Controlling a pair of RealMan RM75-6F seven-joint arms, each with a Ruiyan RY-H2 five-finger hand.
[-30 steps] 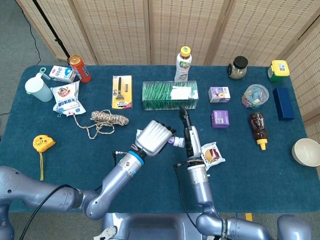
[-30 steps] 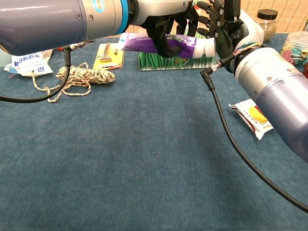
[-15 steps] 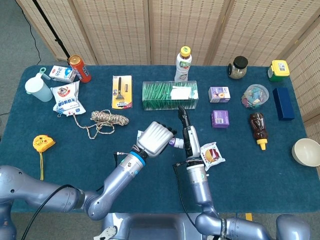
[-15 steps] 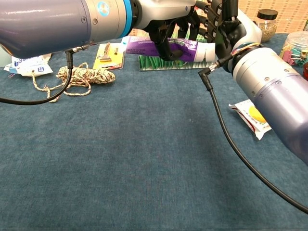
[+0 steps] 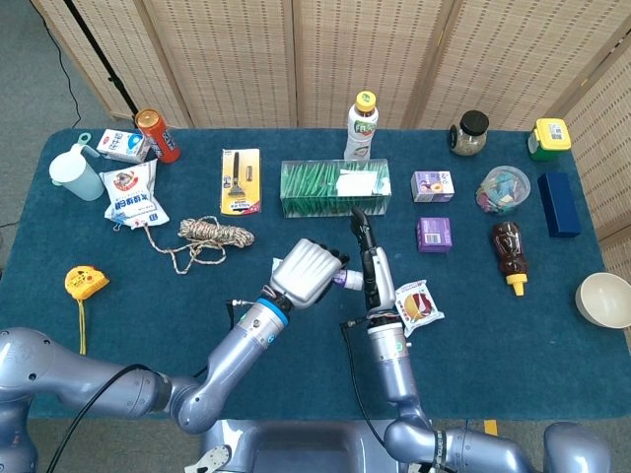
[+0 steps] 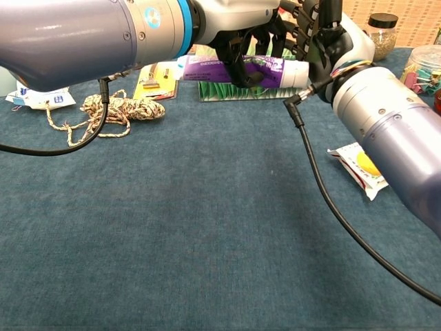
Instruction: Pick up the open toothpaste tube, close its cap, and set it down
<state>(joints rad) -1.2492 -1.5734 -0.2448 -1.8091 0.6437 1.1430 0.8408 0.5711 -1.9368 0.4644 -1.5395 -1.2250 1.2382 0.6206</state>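
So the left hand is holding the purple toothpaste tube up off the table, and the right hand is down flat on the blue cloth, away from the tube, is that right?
Not quite. The left hand does hold the purple toothpaste tube above the blue tablecloth, but the right hand is raised too, right at the tube's white cap end, not flat on the cloth. The chest view shows it.

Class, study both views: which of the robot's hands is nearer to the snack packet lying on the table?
Right. The right hand is raised just beside the snack packet, at the toothpaste tube cap end; the left hand grips the tube farther over.
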